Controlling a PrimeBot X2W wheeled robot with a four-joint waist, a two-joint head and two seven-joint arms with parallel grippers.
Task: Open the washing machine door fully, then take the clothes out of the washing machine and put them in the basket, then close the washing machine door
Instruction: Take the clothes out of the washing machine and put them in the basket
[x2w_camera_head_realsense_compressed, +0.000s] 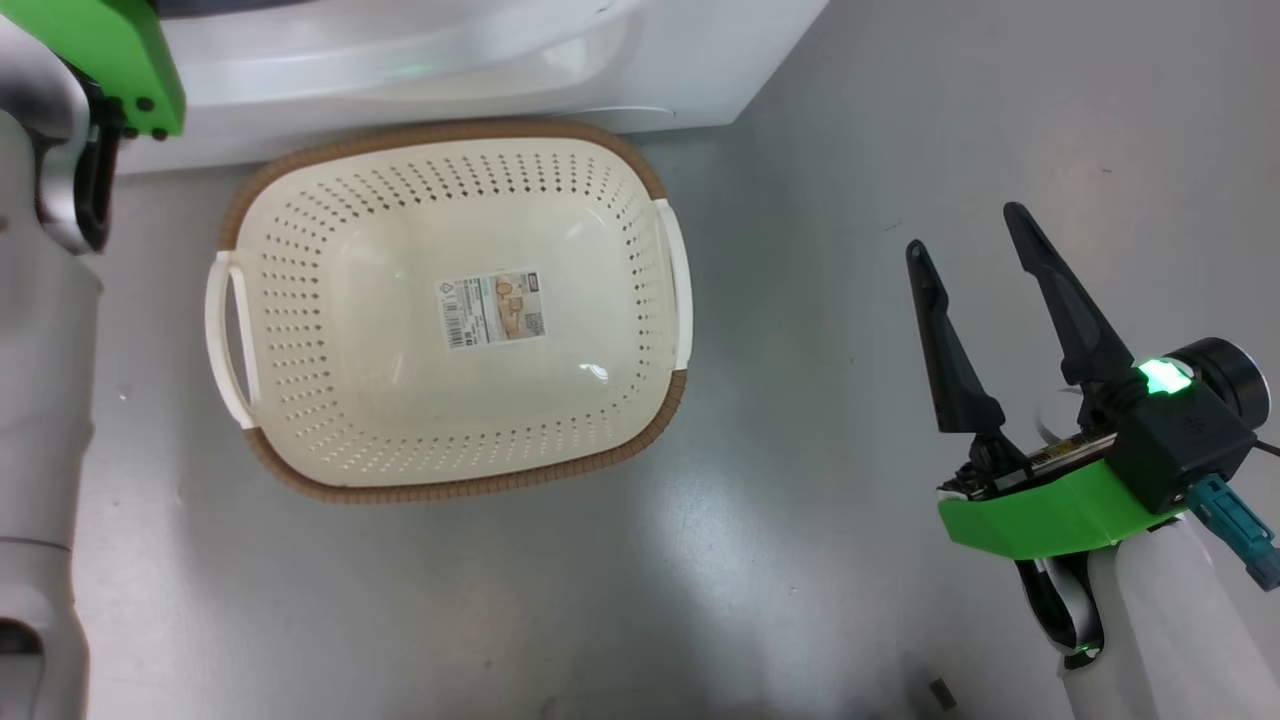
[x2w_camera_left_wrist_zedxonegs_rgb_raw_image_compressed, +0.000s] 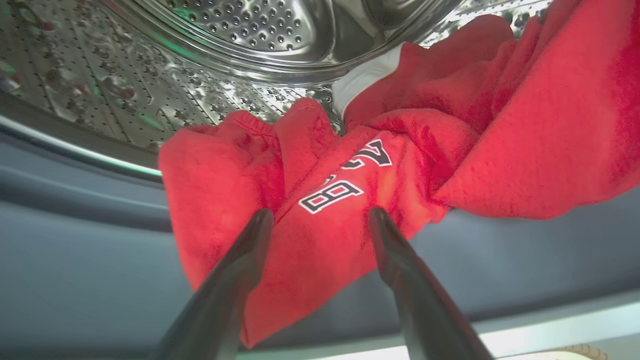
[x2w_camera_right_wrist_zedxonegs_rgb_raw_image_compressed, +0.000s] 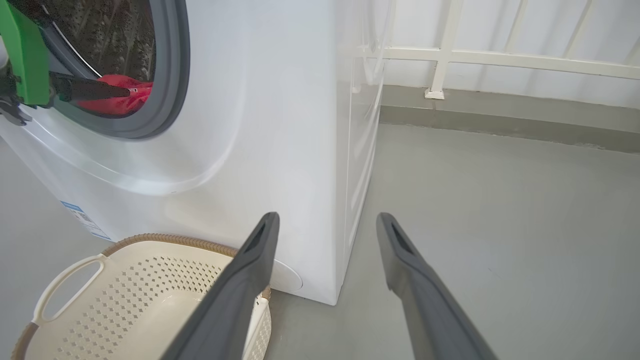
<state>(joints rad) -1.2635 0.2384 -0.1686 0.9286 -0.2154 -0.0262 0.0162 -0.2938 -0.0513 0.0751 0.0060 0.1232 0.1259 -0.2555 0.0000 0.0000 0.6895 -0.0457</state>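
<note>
The washing machine (x2w_camera_right_wrist_zedxonegs_rgb_raw_image_compressed: 280, 125) stands with its round opening uncovered; its door is out of view. Red clothes (x2w_camera_left_wrist_zedxonegs_rgb_raw_image_compressed: 450, 125) with white trim and a printed number spill from the steel drum (x2w_camera_left_wrist_zedxonegs_rgb_raw_image_compressed: 260, 25) over the grey seal (x2w_camera_left_wrist_zedxonegs_rgb_raw_image_compressed: 75, 240). My left gripper (x2w_camera_left_wrist_zedxonegs_rgb_raw_image_compressed: 320, 215) is open, its tips nearing the red cloth on either side of the number. The right wrist view shows the left gripper (x2w_camera_right_wrist_zedxonegs_rgb_raw_image_compressed: 127, 91) reaching into the opening at the clothes (x2w_camera_right_wrist_zedxonegs_rgb_raw_image_compressed: 117, 102). The cream basket (x2w_camera_head_realsense_compressed: 300, 200) sits empty on the floor before the machine. My right gripper (x2w_camera_head_realsense_compressed: 975, 235) hangs open right of the basket.
The basket (x2w_camera_right_wrist_zedxonegs_rgb_raw_image_compressed: 125, 280) stands close against the machine's front (x2w_camera_head_realsense_compressed: 650, 80), below the opening. Grey floor (x2w_camera_head_realsense_compressed: 850, 150) stretches to the right of the machine. A white railing (x2w_camera_right_wrist_zedxonegs_rgb_raw_image_compressed: 500, 57) runs along the far wall. My pale left forearm (x2w_camera_head_realsense_compressed: 40, 400) fills the head view's left edge.
</note>
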